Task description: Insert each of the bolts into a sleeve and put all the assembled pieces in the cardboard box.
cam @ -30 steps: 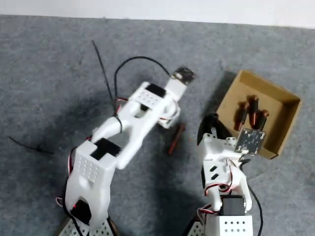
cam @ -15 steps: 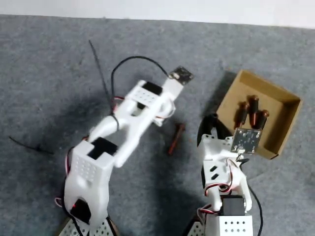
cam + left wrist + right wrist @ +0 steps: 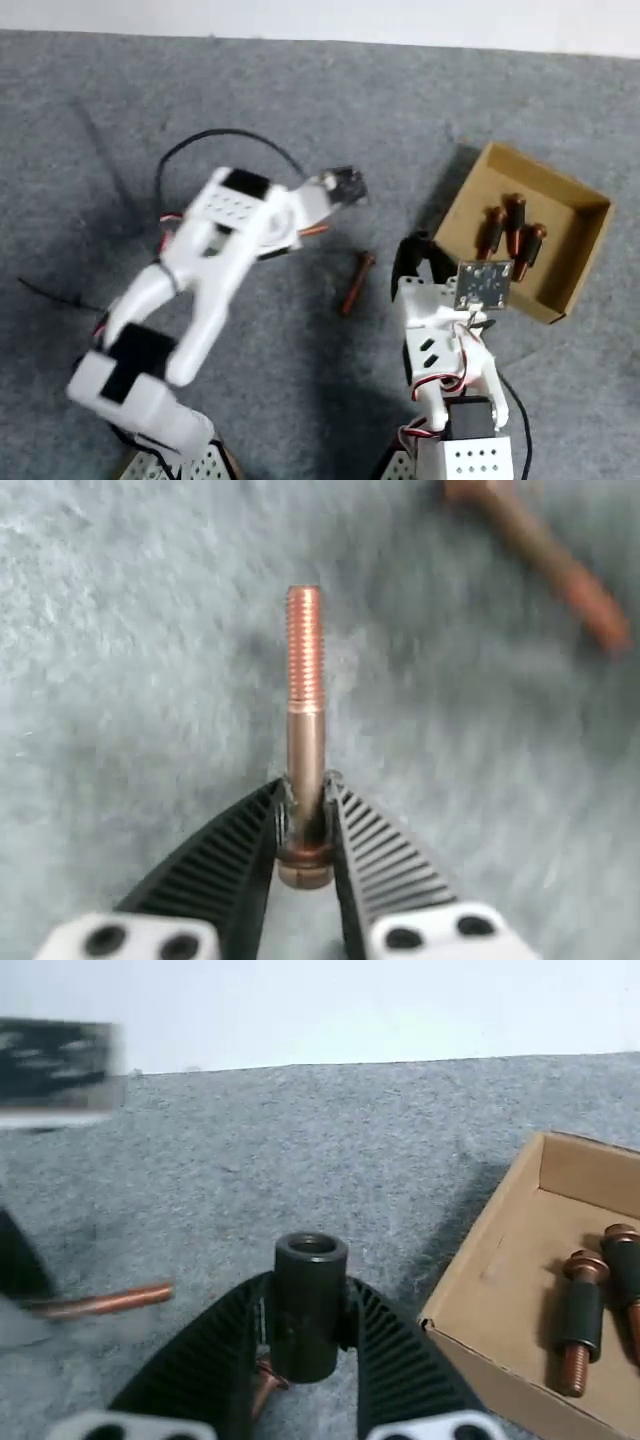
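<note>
Left fingers (image 3: 240, 850) pinch a copper bolt (image 3: 305, 710) by its head, so the thread end sticks out, ready to go in. Right fingers (image 3: 392, 1355) squeeze a black sleeve (image 3: 311, 1305) upright, hole up, near the cardboard box (image 3: 500, 1250). A loose bolt (image 3: 356, 283) lies on the grey surface (image 3: 120, 120).

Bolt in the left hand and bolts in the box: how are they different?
The held bolt is bare; the boxed bolts wear dark sleeves. The left hand pinches the held bolt near its head; the boxed bolts lie loose in the cardboard box. All are copper-coloured.
</note>
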You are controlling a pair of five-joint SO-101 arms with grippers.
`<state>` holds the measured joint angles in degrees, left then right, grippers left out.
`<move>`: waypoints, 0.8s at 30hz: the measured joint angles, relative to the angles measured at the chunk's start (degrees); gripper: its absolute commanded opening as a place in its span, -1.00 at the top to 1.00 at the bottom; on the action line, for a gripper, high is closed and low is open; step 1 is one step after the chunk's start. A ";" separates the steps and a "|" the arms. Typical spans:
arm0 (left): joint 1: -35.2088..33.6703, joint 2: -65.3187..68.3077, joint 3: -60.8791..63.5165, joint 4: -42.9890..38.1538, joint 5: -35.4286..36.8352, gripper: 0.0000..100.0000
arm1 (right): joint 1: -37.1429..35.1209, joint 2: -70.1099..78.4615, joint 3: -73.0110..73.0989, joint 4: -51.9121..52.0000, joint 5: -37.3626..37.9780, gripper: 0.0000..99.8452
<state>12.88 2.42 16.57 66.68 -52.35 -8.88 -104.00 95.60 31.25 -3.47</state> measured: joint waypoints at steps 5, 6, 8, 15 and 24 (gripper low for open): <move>-9.41 -6.42 5.89 6.42 -22.07 0.99 | 0.00 0.00 0.00 0.00 0.00 0.98; -11.69 -6.86 6.42 7.30 -24.09 0.99 | 0.00 0.00 0.00 0.00 0.00 0.98; -16.62 -7.21 6.77 7.74 -25.32 0.99 | 0.00 0.00 0.00 0.00 0.00 0.98; -32.18 -7.21 7.21 8.09 -25.58 0.99 | 0.00 0.00 0.00 0.00 0.00 0.98; -39.74 -7.21 13.89 -2.99 -25.58 0.99 | 0.00 0.00 0.00 0.00 0.00 0.98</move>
<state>-26.86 -4.79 30.46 63.69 -77.93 -8.88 -104.00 95.60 31.25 -3.47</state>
